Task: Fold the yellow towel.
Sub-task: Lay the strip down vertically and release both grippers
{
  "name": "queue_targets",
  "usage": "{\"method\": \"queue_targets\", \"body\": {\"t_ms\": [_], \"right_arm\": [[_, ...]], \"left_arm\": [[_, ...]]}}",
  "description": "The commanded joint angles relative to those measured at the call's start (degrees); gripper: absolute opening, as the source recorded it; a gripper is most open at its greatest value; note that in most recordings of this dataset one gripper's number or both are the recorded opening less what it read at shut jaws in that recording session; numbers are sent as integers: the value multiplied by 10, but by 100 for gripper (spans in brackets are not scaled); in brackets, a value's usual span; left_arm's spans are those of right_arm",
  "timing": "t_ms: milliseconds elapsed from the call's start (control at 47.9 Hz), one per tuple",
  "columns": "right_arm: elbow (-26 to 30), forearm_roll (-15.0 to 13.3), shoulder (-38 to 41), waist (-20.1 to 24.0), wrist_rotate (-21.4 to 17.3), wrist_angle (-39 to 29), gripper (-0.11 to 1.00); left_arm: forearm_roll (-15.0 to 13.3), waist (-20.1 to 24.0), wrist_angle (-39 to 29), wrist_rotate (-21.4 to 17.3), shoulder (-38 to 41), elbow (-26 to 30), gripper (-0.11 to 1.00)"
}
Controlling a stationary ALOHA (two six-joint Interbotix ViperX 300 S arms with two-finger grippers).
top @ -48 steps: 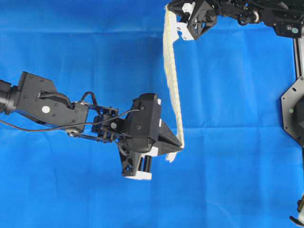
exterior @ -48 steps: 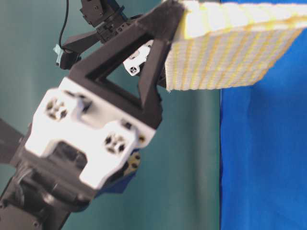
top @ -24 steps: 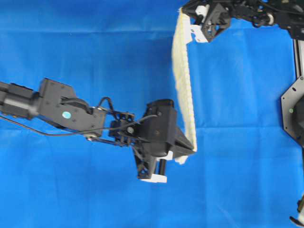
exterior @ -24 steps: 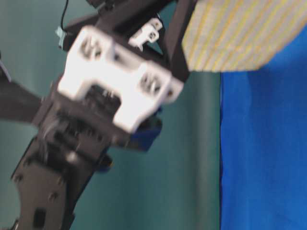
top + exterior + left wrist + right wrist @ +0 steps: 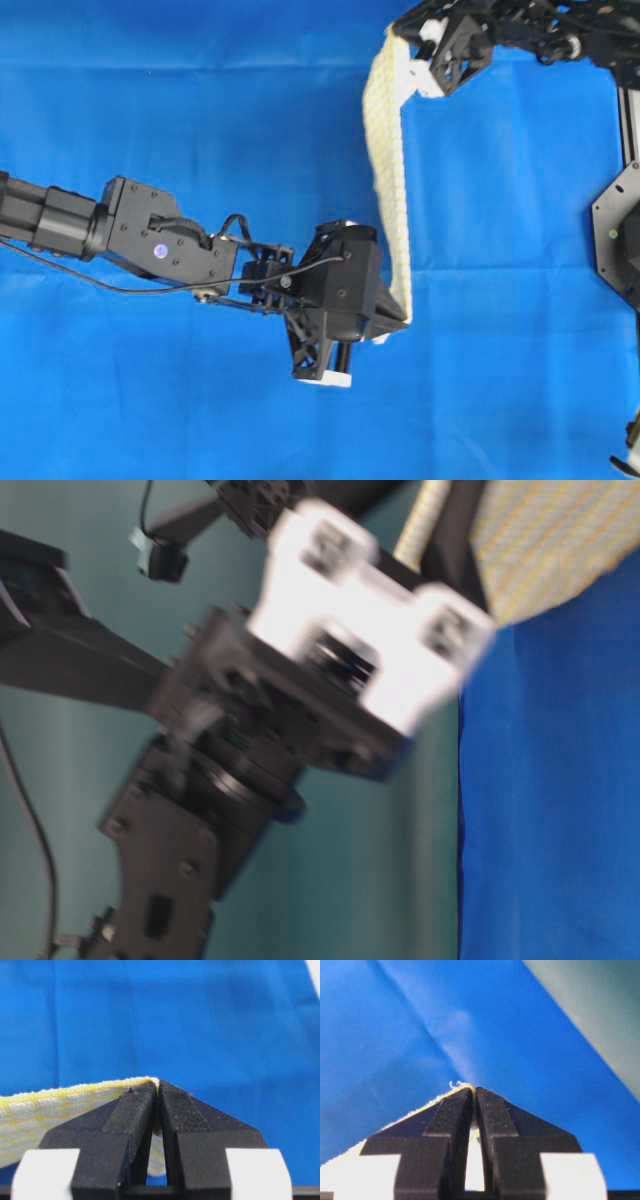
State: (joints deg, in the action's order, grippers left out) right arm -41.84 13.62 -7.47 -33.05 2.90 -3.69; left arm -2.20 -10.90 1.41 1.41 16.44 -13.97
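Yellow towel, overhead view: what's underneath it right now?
Only the blue cloth shows below the yellow towel, which hangs in the air pinched between the left gripper and right gripper. The narrow strip directly beneath its edge is covered.

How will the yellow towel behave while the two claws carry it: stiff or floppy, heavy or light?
Probably floppy: the yellow towel hangs as a thin curved band between the left claw and the right claw. Likely light, since fingertip pinches on its corners hold it. It may slip if tugged.
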Motion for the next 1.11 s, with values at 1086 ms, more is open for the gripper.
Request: {"method": "queue_targets", "body": {"t_ms": [1086], "right_arm": [[201,-2,181,86,0,4,3]], "left_arm": [[-8,-47,91,91,-124,-216,2]]}}
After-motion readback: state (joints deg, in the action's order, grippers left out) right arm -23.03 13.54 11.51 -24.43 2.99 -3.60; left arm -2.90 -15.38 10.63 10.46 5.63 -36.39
